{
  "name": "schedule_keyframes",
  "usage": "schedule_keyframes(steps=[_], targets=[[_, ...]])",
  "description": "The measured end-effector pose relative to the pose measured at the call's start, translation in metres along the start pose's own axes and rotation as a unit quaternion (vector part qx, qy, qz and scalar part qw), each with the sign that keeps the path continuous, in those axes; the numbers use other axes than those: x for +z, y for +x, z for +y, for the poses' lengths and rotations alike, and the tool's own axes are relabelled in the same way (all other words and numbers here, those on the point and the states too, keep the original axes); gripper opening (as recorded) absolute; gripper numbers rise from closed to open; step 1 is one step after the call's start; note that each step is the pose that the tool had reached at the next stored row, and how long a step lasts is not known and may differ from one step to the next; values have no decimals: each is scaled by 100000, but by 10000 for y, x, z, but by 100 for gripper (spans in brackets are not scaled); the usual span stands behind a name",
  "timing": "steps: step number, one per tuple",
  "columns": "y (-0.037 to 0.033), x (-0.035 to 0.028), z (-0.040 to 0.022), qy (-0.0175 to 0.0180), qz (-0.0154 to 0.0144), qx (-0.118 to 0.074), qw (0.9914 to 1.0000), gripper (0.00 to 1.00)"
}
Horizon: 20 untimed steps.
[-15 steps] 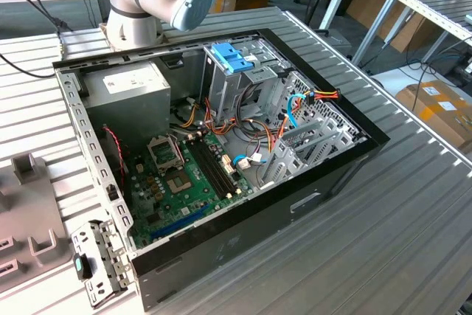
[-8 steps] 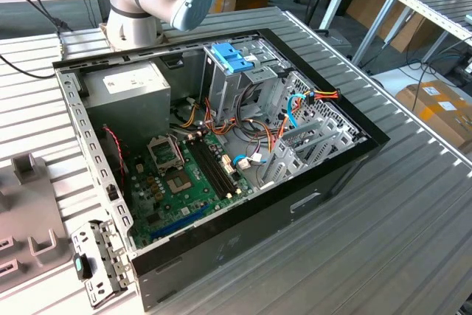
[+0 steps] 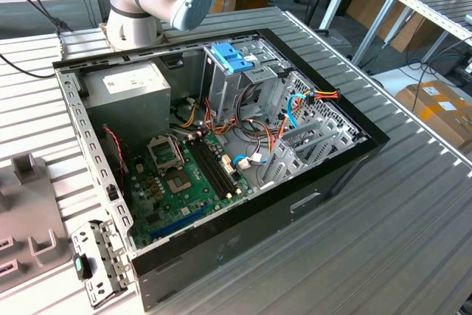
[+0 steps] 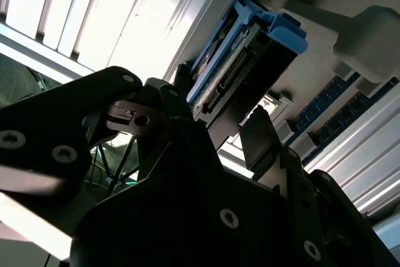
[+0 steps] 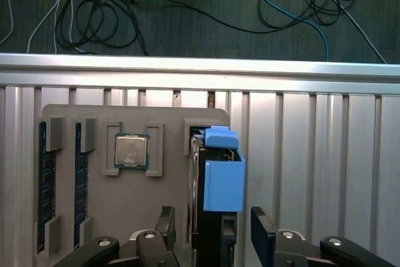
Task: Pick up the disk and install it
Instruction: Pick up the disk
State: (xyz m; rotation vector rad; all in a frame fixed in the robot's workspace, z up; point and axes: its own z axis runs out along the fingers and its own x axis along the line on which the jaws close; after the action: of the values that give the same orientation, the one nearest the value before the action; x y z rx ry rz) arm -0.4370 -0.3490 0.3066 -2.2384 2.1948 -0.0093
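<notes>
The disk [image 5: 215,182] stands on edge in a slot of a grey fixture plate [image 5: 169,198]. It is a dark, flat drive with blue plastic rails, one of them capping its upper end. In the second wrist view the disk [image 4: 247,54] shows its connector edge and its blue rail. My gripper [image 5: 214,232] straddles the disk's near end, with one black finger [image 5: 165,223] on each side. A narrow gap shows between each finger and the disk, so the gripper [image 4: 219,117] is open around it. The open computer case [image 3: 346,156] lies on the slatted table in the exterior view.
The fixture plate also holds a processor chip [image 5: 132,152] and two memory sticks [image 5: 42,179] in slots beside the disk. Inside the case are a drive cage topped by a blue bracket [image 3: 232,57], a grey power-supply box [image 3: 129,86] and loose cables [image 3: 310,97]. Beyond the table edge [image 5: 200,67], cables lie on the floor.
</notes>
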Motion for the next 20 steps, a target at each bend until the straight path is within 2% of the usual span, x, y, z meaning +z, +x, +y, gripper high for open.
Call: schedule_keyframes(steps=[17,18,20], targets=[[-1,13,0,2,-80,1,100000,60],[-1,12,0,-2,-85,3,100000,59],[-1,12,0,1,-91,4,100000,45]])
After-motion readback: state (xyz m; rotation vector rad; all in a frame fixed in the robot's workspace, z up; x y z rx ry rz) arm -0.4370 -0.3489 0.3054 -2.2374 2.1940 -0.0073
